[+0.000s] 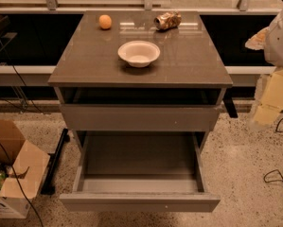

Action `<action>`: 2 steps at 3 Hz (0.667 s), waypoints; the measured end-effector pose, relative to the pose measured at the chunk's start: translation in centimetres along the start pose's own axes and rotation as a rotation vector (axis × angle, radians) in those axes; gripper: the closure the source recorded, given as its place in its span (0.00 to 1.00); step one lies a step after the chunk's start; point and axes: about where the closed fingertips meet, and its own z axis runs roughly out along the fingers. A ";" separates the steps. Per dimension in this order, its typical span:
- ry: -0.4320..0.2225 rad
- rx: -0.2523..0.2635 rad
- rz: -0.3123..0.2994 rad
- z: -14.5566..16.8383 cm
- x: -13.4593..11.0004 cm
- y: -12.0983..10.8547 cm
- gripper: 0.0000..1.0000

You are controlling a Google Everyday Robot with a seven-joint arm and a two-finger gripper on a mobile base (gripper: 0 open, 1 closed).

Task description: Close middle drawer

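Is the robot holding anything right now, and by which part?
Nothing that shows. The gripper is at the right edge, beside the cabinet, apart from the open middle drawer.

One camera, high up, facing the counter from the front.
It looks down and forward, rather near, over the open middle drawer; the hand shows at the right edge.
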 end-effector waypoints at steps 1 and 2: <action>0.000 0.000 0.000 0.0 0.0 0.0 0.00; -0.002 0.008 -0.001 -0.2 -0.1 0.0 0.11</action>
